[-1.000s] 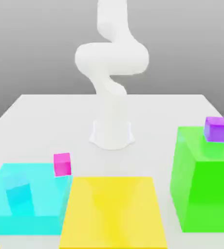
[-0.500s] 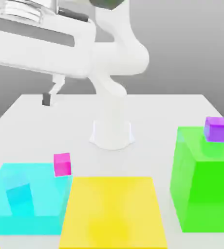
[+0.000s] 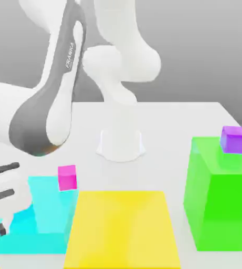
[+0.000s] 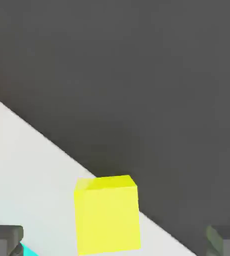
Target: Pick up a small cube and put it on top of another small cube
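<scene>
The robot is reaching for the small yellow cube (image 4: 107, 215), which sits on the white table (image 4: 32, 185) near the table's edge, between the wide-open, empty gripper (image 4: 114, 240) fingers, so next it should lower and squeeze.

small yellow cube (image 4: 107, 215) on white table (image 4: 22, 175) | claw (image 4: 115, 241) fingers wide apart
</scene>
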Robot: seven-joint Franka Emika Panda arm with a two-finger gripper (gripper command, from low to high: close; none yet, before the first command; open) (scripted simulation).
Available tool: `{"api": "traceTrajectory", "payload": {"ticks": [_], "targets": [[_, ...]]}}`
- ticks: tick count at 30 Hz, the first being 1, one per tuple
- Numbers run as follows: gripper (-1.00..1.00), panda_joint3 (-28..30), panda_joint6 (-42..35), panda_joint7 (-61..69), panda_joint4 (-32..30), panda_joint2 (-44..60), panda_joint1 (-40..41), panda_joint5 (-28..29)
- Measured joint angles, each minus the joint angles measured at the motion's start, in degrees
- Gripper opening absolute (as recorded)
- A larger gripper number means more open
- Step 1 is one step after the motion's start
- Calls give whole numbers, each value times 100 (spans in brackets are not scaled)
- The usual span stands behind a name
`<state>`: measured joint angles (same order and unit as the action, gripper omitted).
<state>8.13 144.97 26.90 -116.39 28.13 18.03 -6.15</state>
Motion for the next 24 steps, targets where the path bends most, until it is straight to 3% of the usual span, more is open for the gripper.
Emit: {"api": "traceTrajectory", "payload": {"ticks": [3, 4, 10, 15, 24], "targets": [[0, -140, 402, 192, 142, 619, 159, -113], [-100, -172, 526, 217, 180, 788, 187, -138], [-100, -186, 574, 234, 201, 871, 199, -156], [-100, -55, 29, 161, -5, 119, 99, 4], [-100, 375, -312, 252, -1467, -1701, -233, 1380]]}}
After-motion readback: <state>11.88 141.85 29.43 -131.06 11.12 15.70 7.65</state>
